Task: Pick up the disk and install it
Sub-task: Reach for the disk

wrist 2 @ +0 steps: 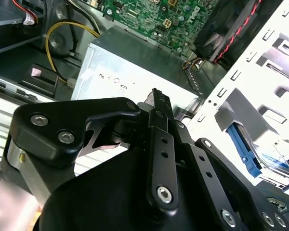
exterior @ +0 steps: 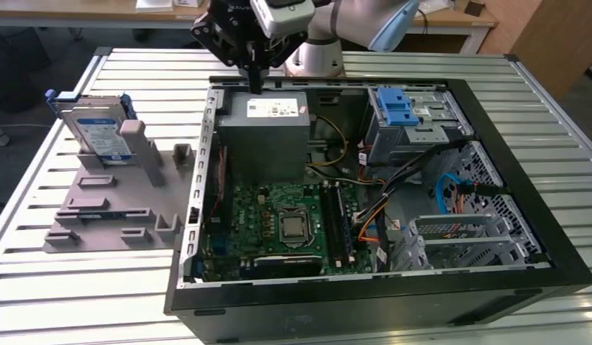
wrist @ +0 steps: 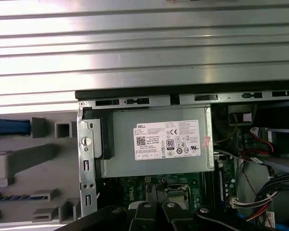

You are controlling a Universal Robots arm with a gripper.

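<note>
The disk is a silver drive with a white-and-blue label in a blue carrier. It stands upright on a grey fixture at the exterior view's left, outside the computer case. The carrier's blue edge also shows in the first wrist view. My gripper hangs over the case's rear edge, just above the grey power-supply box, well to the right of the disk. Its fingers are shut with nothing between them, as both wrist views show.
The open black computer case lies on a slatted metal table. Inside it are a green motherboard, bundled cables and a metal drive cage with a blue latch.
</note>
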